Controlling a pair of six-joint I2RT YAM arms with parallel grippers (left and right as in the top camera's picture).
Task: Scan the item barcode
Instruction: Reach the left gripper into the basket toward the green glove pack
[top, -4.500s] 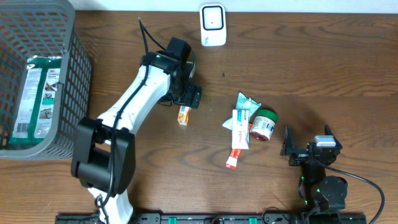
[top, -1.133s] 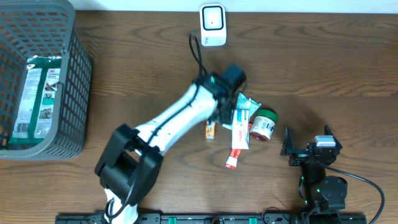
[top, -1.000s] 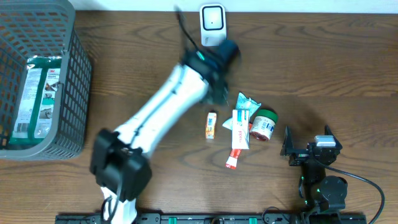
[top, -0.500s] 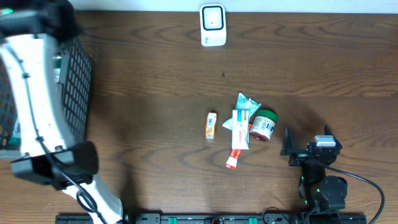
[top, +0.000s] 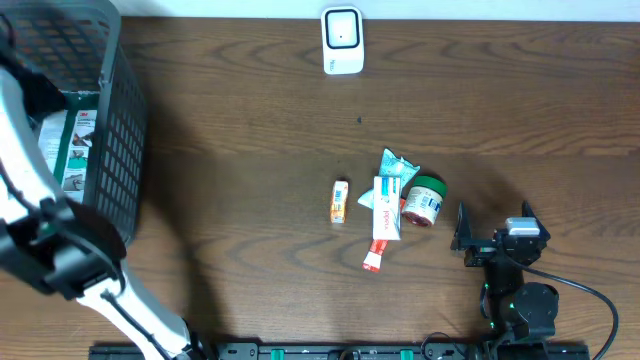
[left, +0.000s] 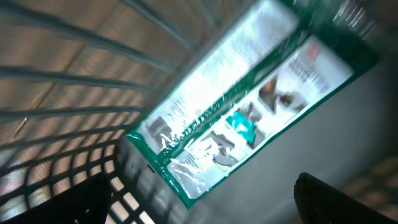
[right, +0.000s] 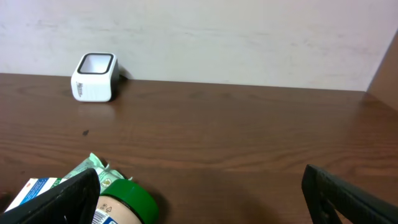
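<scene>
**Now over the basket: left arm goes for the next item**

Since a second ago the left arm (top: 22, 190) has swung from the middle of the table (top: 250, 130) to the far left of the overhead frame. It now stands across the grey wire basket (top: 122, 150) at the upper left. The green-edged packet (left: 249, 118) lies flat on the basket floor, untouched. The white scanner (top: 342, 40) sits at the top centre, well apart from it.

The small orange box (top: 340, 201), which the arm was handling a few seconds back, now lies alone at mid-frame. It is just beside the toothpaste carton (top: 386, 205) and the green-lidded jar (top: 425, 200). My reading is that this box is done with and the packet is the next thing to scan, so the step in hand is the reach, not the scan.

The left arm leans in over the basket rim with its wrist camera looking down at the packet. The left gripper (left: 205, 208) has its jaws spread wide and holds nothing. The right gripper (top: 494, 222) sits parked at the lower right, jaws fully apart and empty.
</scene>
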